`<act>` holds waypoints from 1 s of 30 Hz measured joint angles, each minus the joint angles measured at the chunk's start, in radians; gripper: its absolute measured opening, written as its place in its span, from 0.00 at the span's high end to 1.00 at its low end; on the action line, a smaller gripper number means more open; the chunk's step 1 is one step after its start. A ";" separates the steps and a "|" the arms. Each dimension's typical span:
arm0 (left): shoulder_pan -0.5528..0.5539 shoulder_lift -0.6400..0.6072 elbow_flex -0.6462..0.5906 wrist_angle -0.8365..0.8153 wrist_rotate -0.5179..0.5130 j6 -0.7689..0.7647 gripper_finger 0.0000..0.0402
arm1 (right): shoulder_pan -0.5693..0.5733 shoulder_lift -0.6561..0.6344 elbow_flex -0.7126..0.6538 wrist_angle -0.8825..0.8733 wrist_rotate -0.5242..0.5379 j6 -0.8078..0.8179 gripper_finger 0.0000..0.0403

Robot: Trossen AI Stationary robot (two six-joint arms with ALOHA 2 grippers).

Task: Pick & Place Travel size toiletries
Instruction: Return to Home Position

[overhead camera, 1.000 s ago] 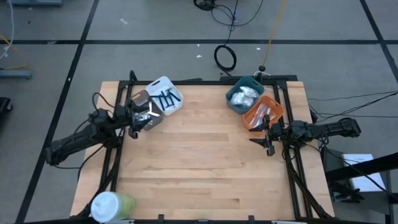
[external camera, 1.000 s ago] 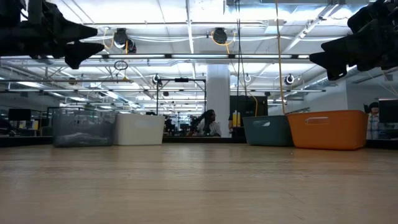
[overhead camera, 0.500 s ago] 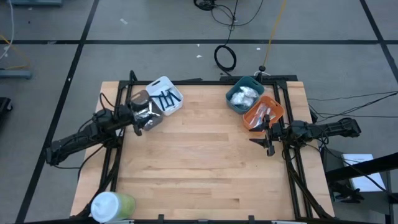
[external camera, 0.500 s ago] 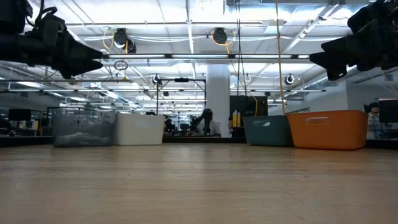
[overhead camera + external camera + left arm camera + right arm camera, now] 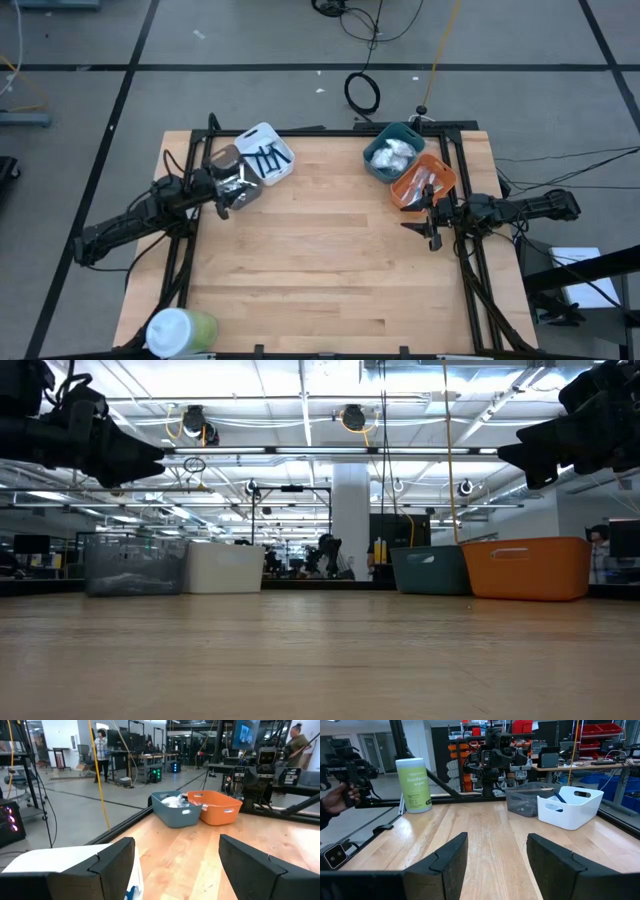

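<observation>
The toiletries lie sorted in bins at the far side of the table. Dark blue sticks [image 5: 266, 157] lie in the white bin [image 5: 283, 150]. Silver tubes [image 5: 240, 180] lie in the clear bin [image 5: 226, 160], white packets [image 5: 390, 153] in the teal bin [image 5: 405, 131], and thin clear sticks [image 5: 424, 182] in the orange bin [image 5: 443, 170]. My left gripper [image 5: 224, 194] [image 5: 175, 870] hovers open at the clear bin's near-left side and holds nothing. My right gripper [image 5: 431, 228] [image 5: 497, 865] hangs open and empty, just near of the orange bin.
A white-lidded green cup [image 5: 180, 330] stands at the table's near left corner; in the right wrist view a green wipes canister [image 5: 413, 785] shows there. A person's hand [image 5: 340, 796] shows beyond the table. The bare wood middle [image 5: 320, 260] lies between the arms.
My left gripper has turned about its wrist and dipped a little beside the clear bin, then held still over the last half second. Its fingers have stayed open. The right arm and all bins have kept their places.
</observation>
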 joint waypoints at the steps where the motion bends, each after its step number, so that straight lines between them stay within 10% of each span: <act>1: 0.000 0.000 0.000 -0.001 0.000 -0.004 0.29 | 0.000 0.000 0.000 0.000 0.000 0.000 0.52; 30: 0.000 0.000 0.000 -0.028 0.000 0.057 0.29 | 0.000 0.000 0.000 0.000 0.000 0.000 0.52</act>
